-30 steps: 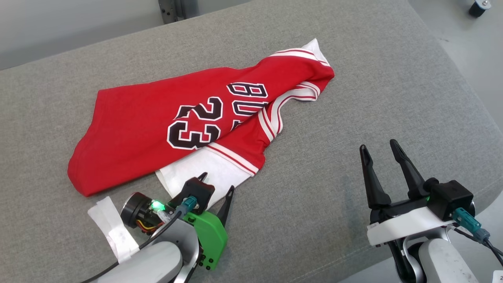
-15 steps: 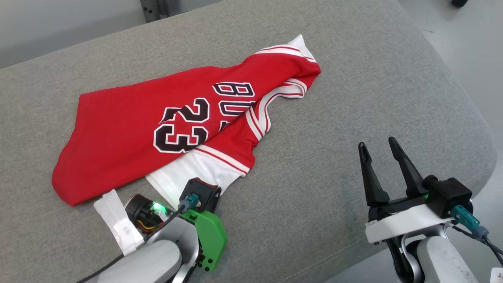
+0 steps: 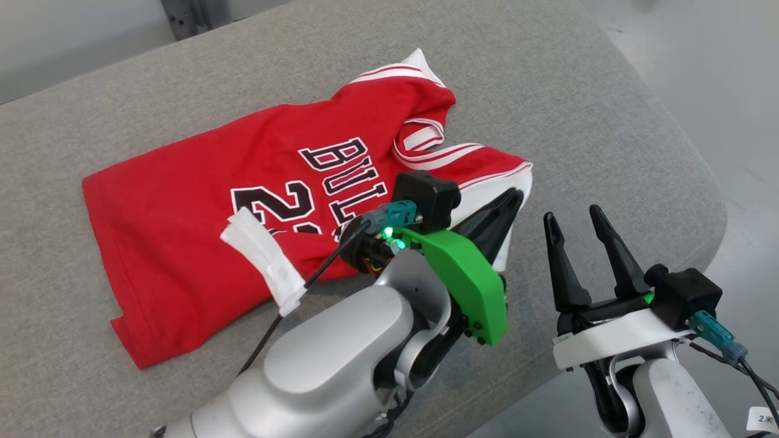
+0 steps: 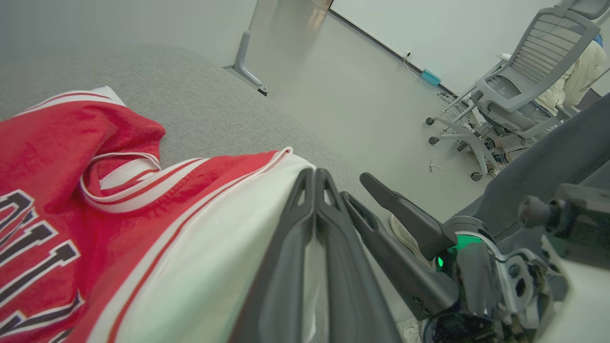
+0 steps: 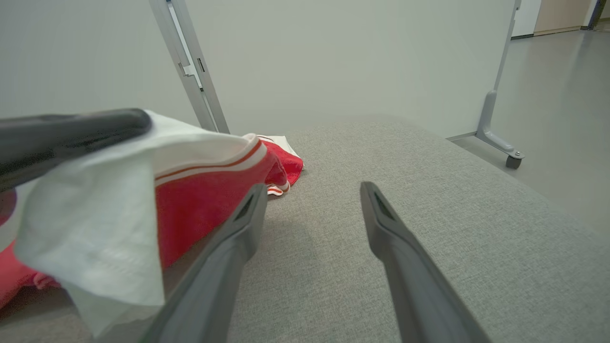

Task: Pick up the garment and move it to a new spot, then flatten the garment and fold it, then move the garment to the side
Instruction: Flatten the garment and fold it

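**Setting:** we enter this as a robotics lab or test room in office premises.

**Evidence we list:**
- grey fabric-covered work surface (image 3: pixel 548 91)
- pale partition panels (image 5: pixel 333 57) on metal feet (image 5: pixel 495 138) with castors
- smooth, bare grey floor (image 4: pixel 357 95)
- mesh-backed swivel office chair (image 4: pixel 519 90) on a wheeled base
- small teal box (image 4: pixel 430 77) at the wall's base
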